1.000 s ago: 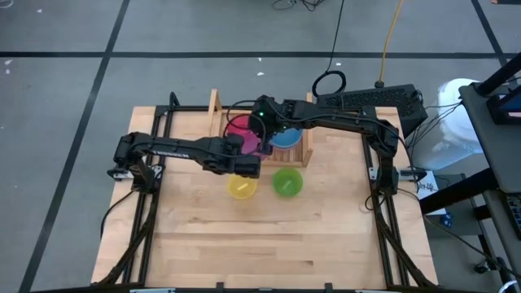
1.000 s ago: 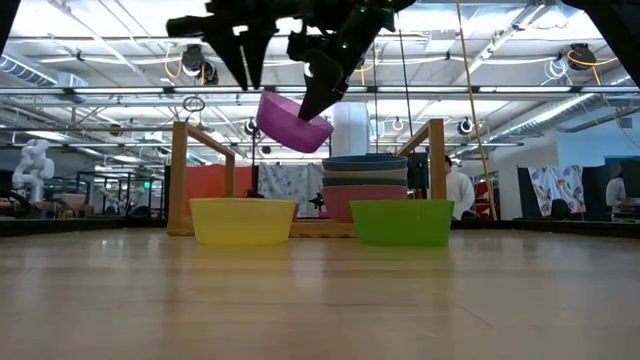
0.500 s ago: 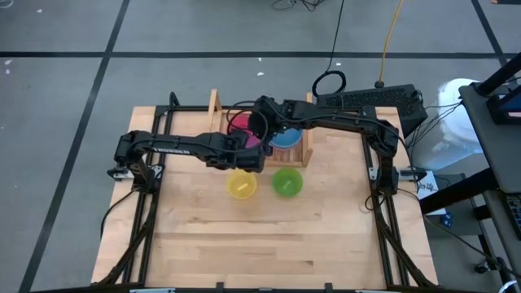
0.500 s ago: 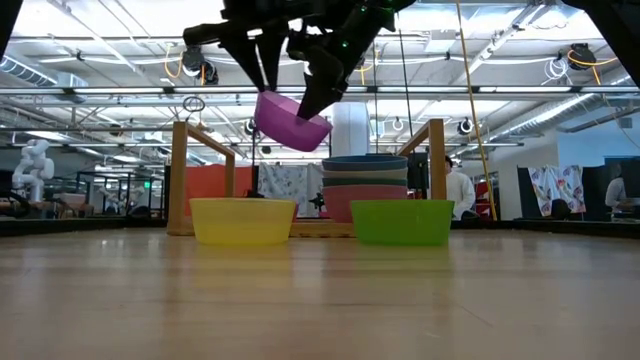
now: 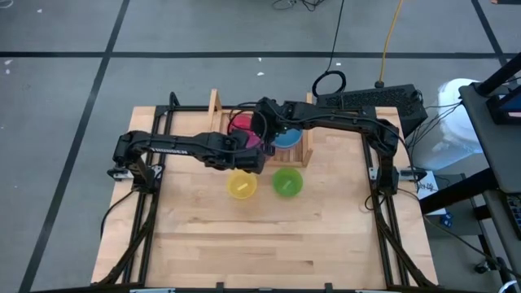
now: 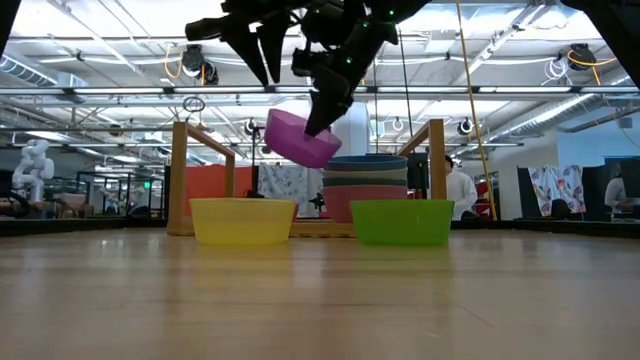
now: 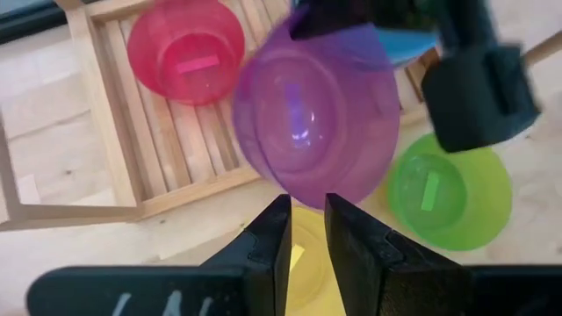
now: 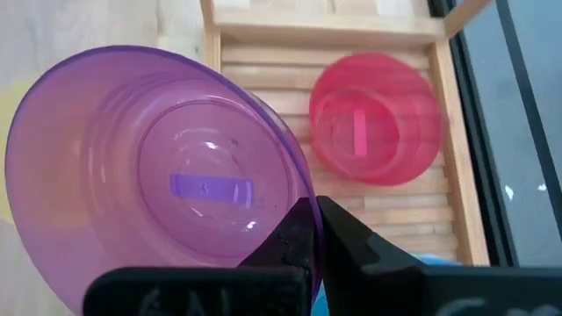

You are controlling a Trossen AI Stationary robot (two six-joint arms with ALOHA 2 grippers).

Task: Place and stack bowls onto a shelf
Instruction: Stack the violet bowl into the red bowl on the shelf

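The purple bowl (image 6: 302, 138) is held in the air, tilted, by the right claw (image 6: 322, 122), whose fingers are pinched closed on its rim. In the low view the bowl is seen above the shelf (image 6: 180, 175), between the two upright side boards and clear of everything below it. Seen from the right wrist, the rim is clamped between the two dark fingers (image 8: 303, 230), and the bowl's inside is turned toward the camera.

The left claw (image 7: 305, 215) is held just beside the purple bowl, at the front edge of the shelf, with its fingers a little apart and nothing gripped between them.

On the slatted base of the shelf a red bowl (image 7: 186, 51) is seen alone on one side. On the other side of the shelf a stack of bowls is standing with a blue bowl (image 5: 286, 137) on top; the colours underneath cannot all be told.

In front of the shelf, on the desk (image 5: 326, 236), a yellow bowl (image 5: 241, 185) and a light green bowl (image 5: 286, 182) are set side by side, near each other but apart.
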